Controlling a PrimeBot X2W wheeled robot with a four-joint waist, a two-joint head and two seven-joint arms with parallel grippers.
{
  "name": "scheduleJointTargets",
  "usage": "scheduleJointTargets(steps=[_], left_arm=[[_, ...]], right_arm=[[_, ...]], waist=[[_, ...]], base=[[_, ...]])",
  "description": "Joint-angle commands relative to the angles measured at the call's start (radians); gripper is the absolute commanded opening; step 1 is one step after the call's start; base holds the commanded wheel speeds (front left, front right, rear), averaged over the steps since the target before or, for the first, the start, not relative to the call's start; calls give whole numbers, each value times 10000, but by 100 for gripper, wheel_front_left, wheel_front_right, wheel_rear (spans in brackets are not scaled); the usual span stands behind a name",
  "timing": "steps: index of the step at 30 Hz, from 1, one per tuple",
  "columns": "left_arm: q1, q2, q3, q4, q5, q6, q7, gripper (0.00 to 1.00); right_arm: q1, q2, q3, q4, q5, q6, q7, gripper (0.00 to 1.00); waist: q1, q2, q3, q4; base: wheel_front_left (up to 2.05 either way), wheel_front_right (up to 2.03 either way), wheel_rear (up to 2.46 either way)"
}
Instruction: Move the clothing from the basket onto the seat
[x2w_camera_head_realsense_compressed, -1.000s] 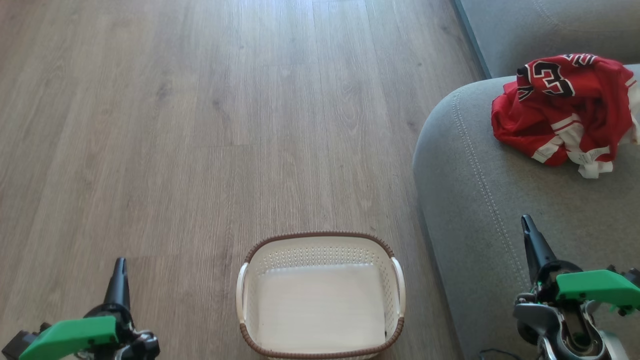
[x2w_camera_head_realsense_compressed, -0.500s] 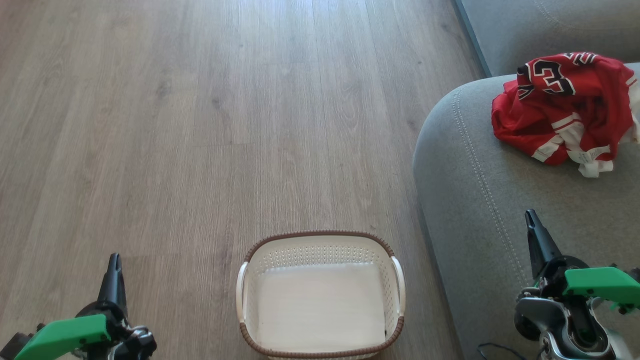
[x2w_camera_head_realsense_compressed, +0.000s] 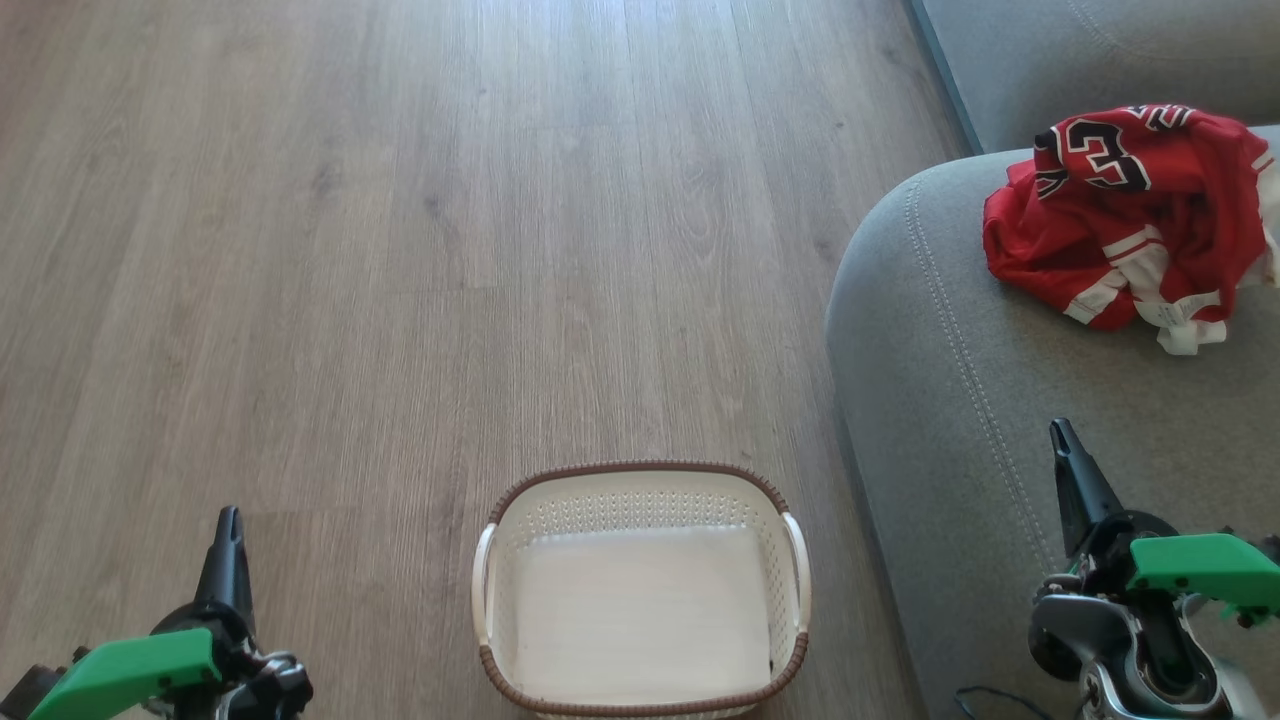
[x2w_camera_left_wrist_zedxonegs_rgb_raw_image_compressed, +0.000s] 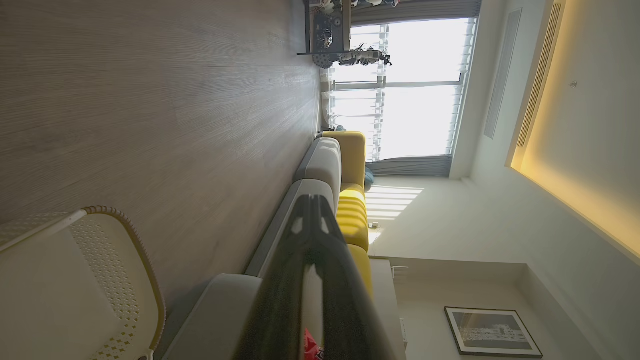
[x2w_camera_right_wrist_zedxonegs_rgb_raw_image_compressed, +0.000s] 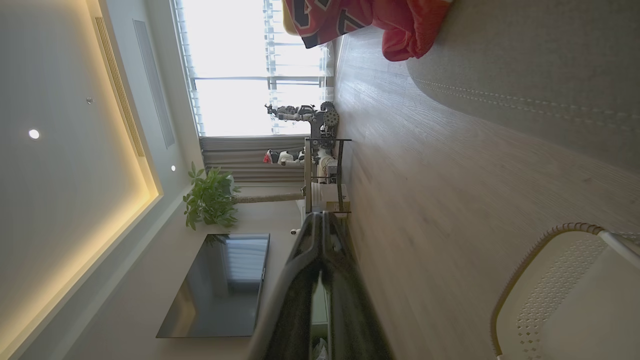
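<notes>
1. Starting at the right fingers (x2w_camera_head_realsense_compressed: 1075, 490): clenched tip to tip, grasping nothing, poised to the right of the basket (x2w_camera_head_realsense_compressed: 640, 467) and over the near part of the seat (x2w_camera_head_realsense_compressed: 950, 400).
2. Turning to the left fingers (x2w_camera_head_realsense_compressed: 228, 560): likewise pressed together and empty, hovering left of the basket above the floor (x2w_camera_head_realsense_compressed: 400, 250), about as far from it as the right pair.
3. Looking into the basket between the two pairs: bare cream bottom, no fabric inside, upright on the floor just beside the seat's rounded edge.
4. Finding the clothing (x2w_camera_head_realsense_compressed: 1120, 230): a crumpled red heap with white trim and black numerals, lying on the seat, beyond the basket and well apart from it on its right.
5. Weighing the deciding relation: from the right fingers, straight ahead and a little further right, on the same side of the basket; from the left fingers, across the whole basket and on past it. Far nearer to the right fingers.
6. Reading the heap's long axis: roughly crosswise, running away from the basket toward the right, though too bunched to call with confidence.
7. Judging progress: probably finished, with nothing left in the basket to lift. If tidying at all, best done with the right fingers, released first, then reaching forward along the seat.
</notes>
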Motion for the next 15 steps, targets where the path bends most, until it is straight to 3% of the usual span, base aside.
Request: scheduleJointTargets(steps=[1, 15], left_arm=[[-471, 109, 358, -371, -25, -88, 89, 0], [-472, 105, 363, -371, -21, -87, 94, 0]], right_arm=[[-522, -221, 265, -395, 103, 83, -14, 0], [-514, -308, 382, -407, 205, 83, -105, 0]], waist=[[0, 0, 0, 0], [0, 0, 0, 1]], base=[[0, 0, 0], [0, 0, 0]])
